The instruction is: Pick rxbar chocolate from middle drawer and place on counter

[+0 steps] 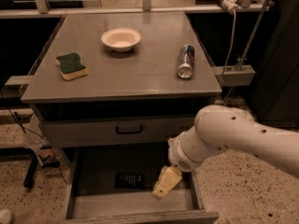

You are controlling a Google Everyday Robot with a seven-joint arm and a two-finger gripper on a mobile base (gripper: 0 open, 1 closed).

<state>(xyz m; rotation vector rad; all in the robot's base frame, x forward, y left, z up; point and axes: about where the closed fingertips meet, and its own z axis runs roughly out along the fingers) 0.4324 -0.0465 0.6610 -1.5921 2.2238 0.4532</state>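
Rxbar chocolate, a small flat black bar, lies on the grey floor of the pulled-out middle drawer in the single camera view, just beside the gripper on its camera-left side and not touching it. The yellowish gripper hangs tilted, tip down, inside the drawer over the right part of the floor, close to the front edge; whether it is wide or narrow cannot be told, and nothing can be seen in its hold. Behind and above the gripper, the thick white arm reaches in from the right of the frame, crossing the drawer's right wall. Directly above the gripper sits a closed grey drawer front with a black handle. Higher up, well apart from the gripper, the grey counter carries three items: a green-and-yellow sponge far off to the upper left, a white bowl near the back and slightly left of the gripper's line, and a can lying on its side, above and a little right of the tool.
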